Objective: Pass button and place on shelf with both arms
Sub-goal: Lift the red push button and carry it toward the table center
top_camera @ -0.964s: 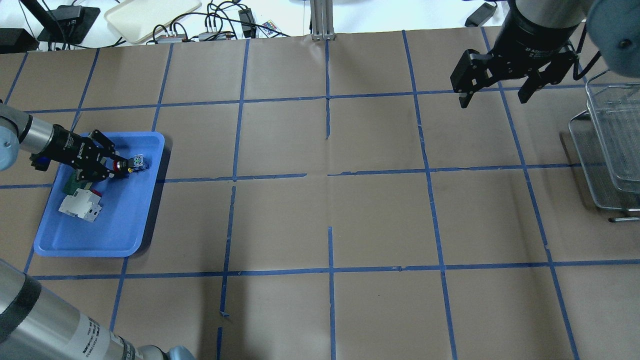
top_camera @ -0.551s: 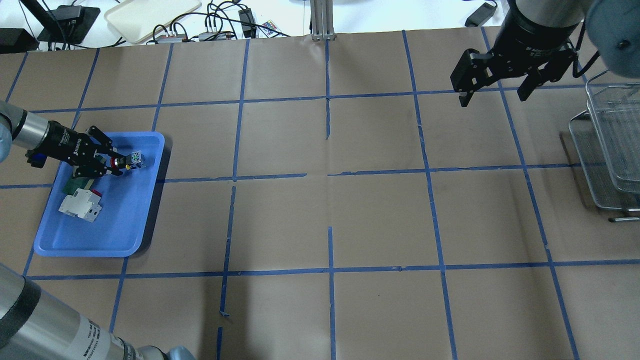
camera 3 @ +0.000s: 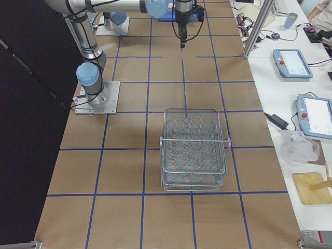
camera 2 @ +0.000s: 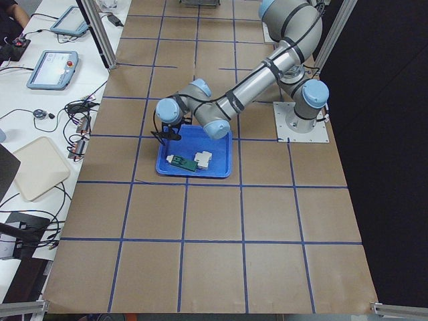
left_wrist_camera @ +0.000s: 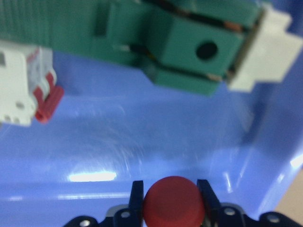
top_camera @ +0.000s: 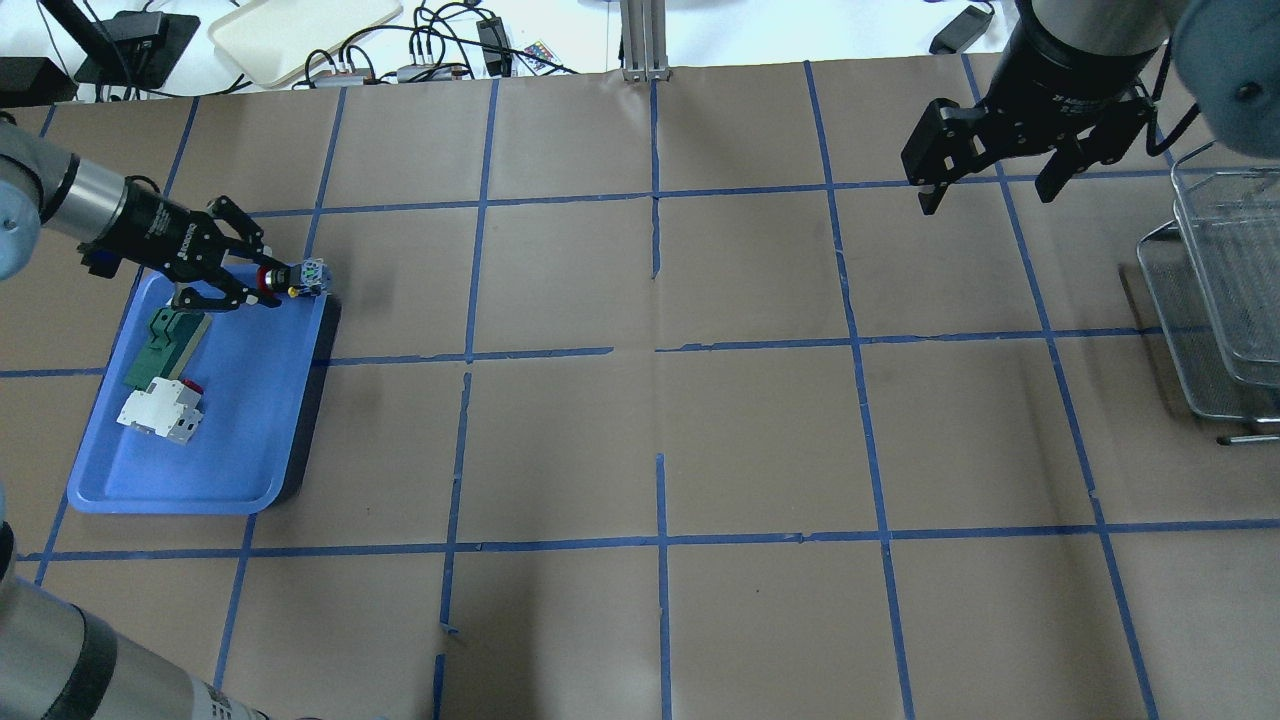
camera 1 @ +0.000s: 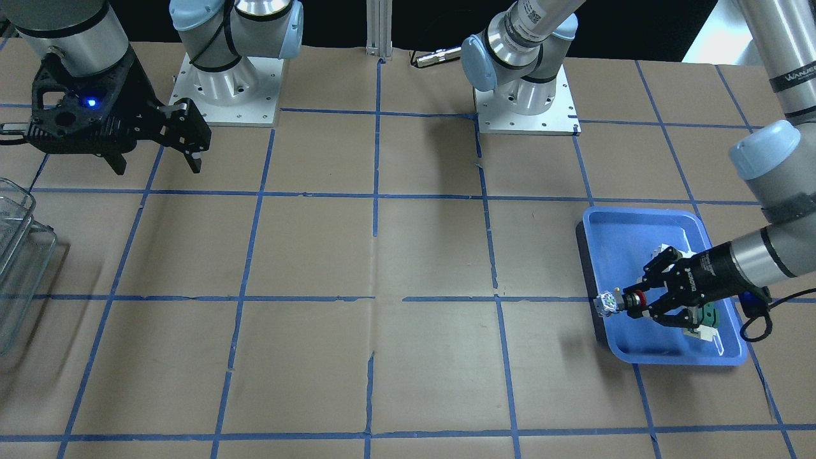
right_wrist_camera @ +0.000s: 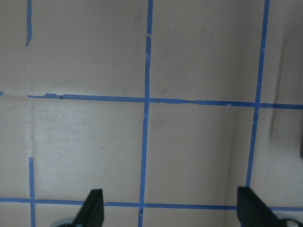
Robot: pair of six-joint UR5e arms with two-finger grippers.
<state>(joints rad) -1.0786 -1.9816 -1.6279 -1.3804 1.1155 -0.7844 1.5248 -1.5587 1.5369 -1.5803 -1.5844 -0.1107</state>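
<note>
Button (top_camera: 296, 276) is up off the blue tray (top_camera: 200, 480) now — my left gripper (top_camera: 268, 283) clamped on it, over the tray's far corner. Right gripper (top_camera: 985, 200) hangs spread apart by the shelf (top_camera: 1220, 290) — handover comes next, I reckon.

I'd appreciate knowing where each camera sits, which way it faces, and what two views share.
Overhead: behind the robot, looking forward and down; left gripper holding the button, right gripper open.
Front-facing: across the table, facing the robot; sides mirrored.
Exterior left: table's left end; left arm at the blue tray.
Exterior right: right end; shelf foreground, right arm beyond.
Left wrist: past its fingers at the button's red head.
Right wrist: down at table between open fingertips.
Shared: overhead and front-facing both show tray and button.
</note>
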